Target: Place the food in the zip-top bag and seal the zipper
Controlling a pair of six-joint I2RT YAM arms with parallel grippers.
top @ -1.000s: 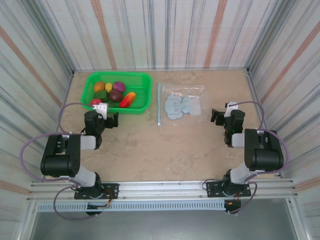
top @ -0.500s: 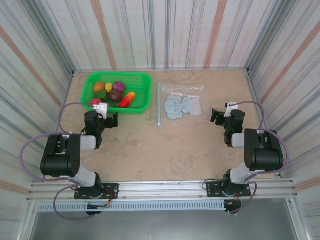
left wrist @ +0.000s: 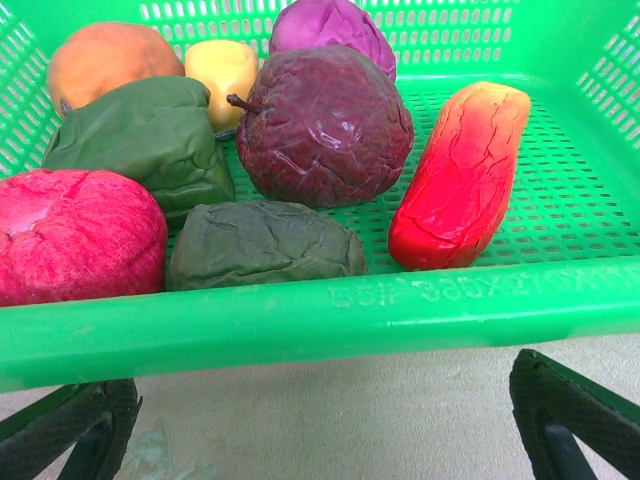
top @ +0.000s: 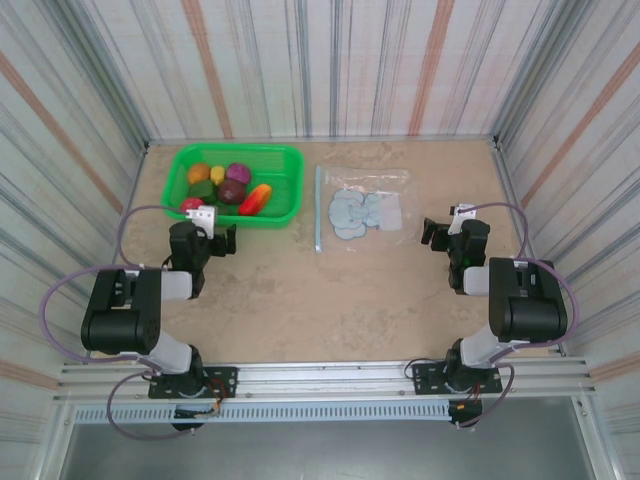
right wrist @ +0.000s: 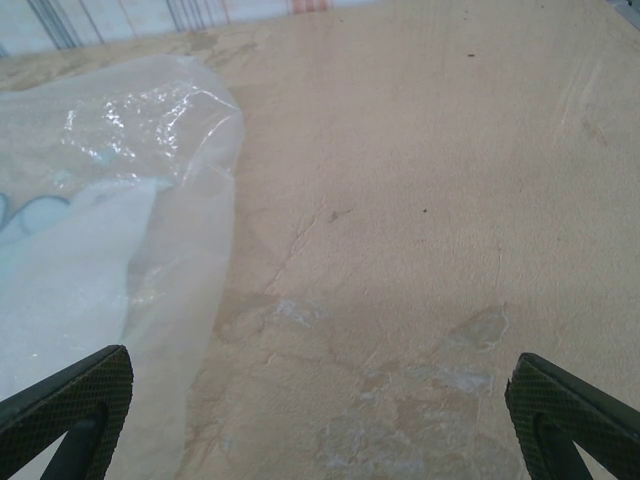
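Green basket rim (left wrist: 300, 320), far-left tabletop (top: 330, 300) corner, could snag my open left gripper (left wrist: 320, 430); limp zip-top bag (right wrist: 90, 280) may skid under my open right gripper (right wrist: 320, 420).

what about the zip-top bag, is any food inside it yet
No, the zip-top bag lies flat while the food sits in the green basket.

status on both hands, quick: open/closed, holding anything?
Left hand: open, empty, facing the green basket.
Right hand: open, empty, near the zip-top bag.
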